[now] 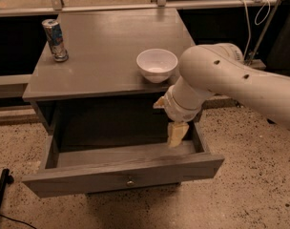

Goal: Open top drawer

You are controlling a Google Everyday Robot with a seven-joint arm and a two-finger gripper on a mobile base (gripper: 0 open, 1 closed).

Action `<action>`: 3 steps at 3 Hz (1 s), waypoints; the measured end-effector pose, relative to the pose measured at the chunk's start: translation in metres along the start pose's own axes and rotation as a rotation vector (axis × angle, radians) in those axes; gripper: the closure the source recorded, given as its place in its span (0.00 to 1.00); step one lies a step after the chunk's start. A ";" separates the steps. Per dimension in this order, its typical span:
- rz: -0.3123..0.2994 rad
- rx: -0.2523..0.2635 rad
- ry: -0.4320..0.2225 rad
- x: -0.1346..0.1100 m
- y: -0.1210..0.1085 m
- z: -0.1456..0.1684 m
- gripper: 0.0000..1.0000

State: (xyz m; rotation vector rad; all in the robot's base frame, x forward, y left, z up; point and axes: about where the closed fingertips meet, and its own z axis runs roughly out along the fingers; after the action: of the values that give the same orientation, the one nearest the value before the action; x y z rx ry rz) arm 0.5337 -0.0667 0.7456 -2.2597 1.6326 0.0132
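Your gripper (167, 122) hangs over the drawer (121, 171) by the bench's (102, 56) front-right corner, fingers (176, 133) spread & gripping nothing, prob. since drawer's already pulled out, knob (129, 181) free

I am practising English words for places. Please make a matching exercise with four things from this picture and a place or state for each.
1 can
2 bowl
3 drawer
4 hand

a pulled out
b on the table, back left
c over the drawer, right side
d on the table, front right

Pairs: 1-b, 2-d, 3-a, 4-c
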 end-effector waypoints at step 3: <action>0.332 0.132 -0.011 0.000 -0.005 0.084 0.89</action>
State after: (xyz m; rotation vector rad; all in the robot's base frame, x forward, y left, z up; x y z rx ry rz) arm 0.5552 -0.0412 0.6683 -1.8691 1.9235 0.0004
